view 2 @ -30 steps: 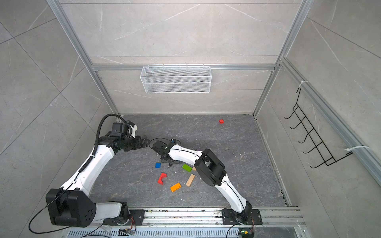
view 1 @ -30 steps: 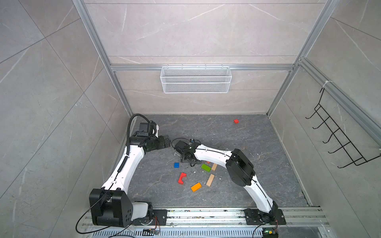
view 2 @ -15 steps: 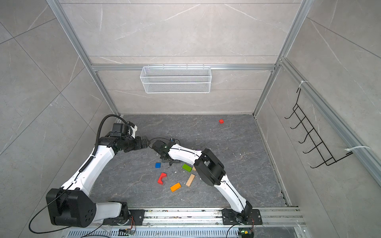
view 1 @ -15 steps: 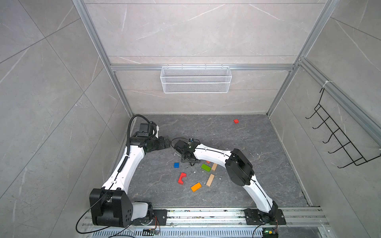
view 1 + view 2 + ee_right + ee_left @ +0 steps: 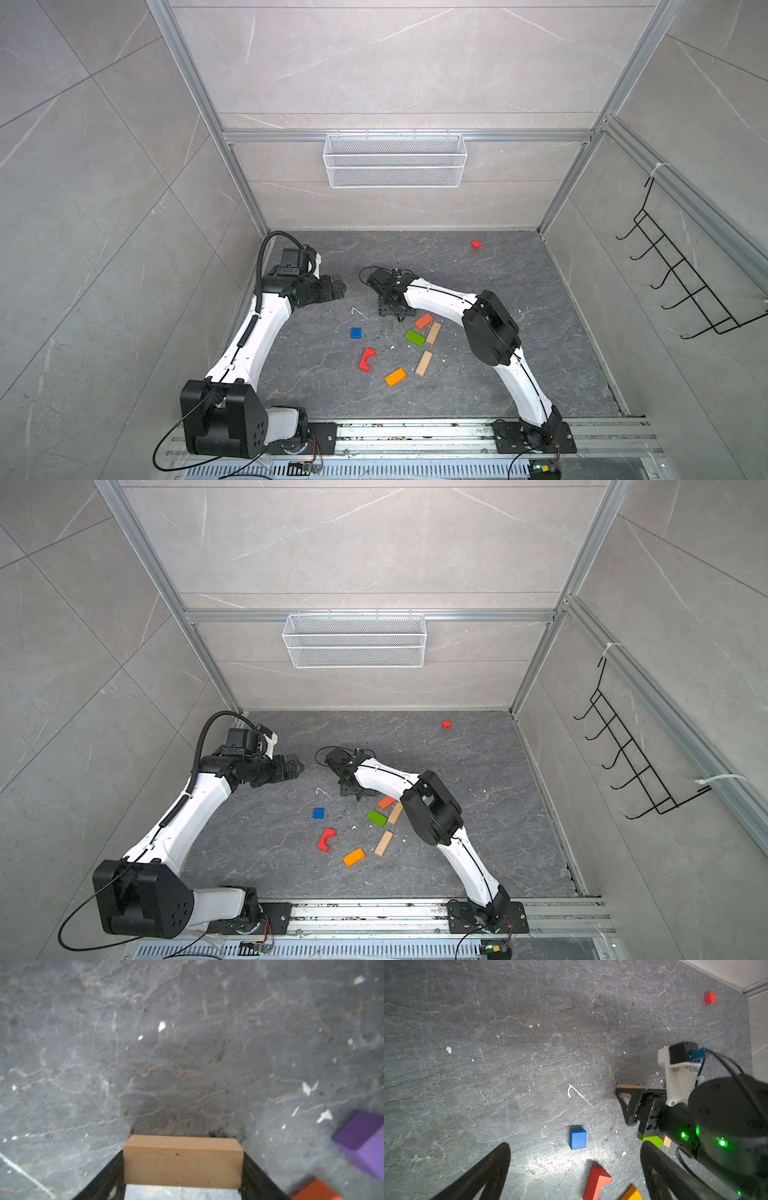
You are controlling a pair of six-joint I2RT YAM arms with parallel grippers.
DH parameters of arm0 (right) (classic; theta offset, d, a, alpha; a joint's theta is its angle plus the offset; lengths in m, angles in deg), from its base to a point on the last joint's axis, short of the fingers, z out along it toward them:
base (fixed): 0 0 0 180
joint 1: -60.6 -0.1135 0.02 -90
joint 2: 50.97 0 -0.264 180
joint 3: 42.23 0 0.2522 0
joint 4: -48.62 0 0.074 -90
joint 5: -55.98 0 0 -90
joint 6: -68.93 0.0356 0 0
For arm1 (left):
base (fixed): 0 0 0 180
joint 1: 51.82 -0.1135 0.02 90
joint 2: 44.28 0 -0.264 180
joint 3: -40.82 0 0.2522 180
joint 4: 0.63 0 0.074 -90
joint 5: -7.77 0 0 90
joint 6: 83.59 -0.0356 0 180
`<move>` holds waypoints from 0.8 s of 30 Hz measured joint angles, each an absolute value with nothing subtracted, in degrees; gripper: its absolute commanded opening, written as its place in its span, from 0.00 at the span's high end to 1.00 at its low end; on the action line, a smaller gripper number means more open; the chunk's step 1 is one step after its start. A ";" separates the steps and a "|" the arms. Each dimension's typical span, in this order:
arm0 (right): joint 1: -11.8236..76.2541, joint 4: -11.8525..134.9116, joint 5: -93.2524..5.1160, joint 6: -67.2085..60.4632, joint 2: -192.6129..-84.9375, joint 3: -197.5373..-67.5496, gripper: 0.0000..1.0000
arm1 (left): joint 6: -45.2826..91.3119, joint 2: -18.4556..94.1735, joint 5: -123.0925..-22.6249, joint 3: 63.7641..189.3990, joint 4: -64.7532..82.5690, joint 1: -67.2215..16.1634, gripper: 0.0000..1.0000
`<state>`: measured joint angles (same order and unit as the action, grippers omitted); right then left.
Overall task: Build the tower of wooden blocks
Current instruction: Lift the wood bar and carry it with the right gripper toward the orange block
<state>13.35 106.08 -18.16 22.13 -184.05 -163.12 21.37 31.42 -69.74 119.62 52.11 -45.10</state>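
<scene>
wood block tower not up yet lol, pieces loose lower-centre of bench (image 5: pixel 519 266) in both top views. right gripper (image 5: pixel 392 309) jaws clamped on tan bar (image 5: pixel 182 1159); left gripper (image 5: pixel 337 286) jaws wide apart, empty. worry: careless swing clips purple block (image 5: pixel 361 1136) close by.

Loose blocks (image 5: pixel 424 363) on a stone floor (image 5: pixel 552 316)
Green block (image 5: pixel 414 338) just beside a tan bar (image 5: pixel 433 333); blue cube (image 5: pixel 355 333), red arch (image 5: pixel 366 360) and orange block (image 5: pixel 395 377) lie apart; red cube (image 5: pixel 476 244) far back.
</scene>
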 measured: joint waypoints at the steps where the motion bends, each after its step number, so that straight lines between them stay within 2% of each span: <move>1: 13.68 106.00 -18.36 21.58 -184.05 -163.12 0.48 | 21.37 31.42 -69.61 119.62 52.11 -45.10 0.00; 12: 14.56 104.27 -19.86 19.16 -183.55 -161.96 0.38 | 21.33 31.64 -65.41 119.59 52.07 -45.10 0.00; 16: 14.73 103.77 -20.39 18.89 -183.37 -161.61 0.30 | 21.33 31.88 -64.06 119.59 52.07 -45.10 0.00; 24: 14.82 103.26 -20.61 17.82 -183.26 -161.29 0.09 | 21.33 31.90 -63.62 119.57 52.07 -45.10 0.00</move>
<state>14.82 103.26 -20.61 17.82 -183.26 -161.29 21.33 31.90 -63.62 119.57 52.07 -45.10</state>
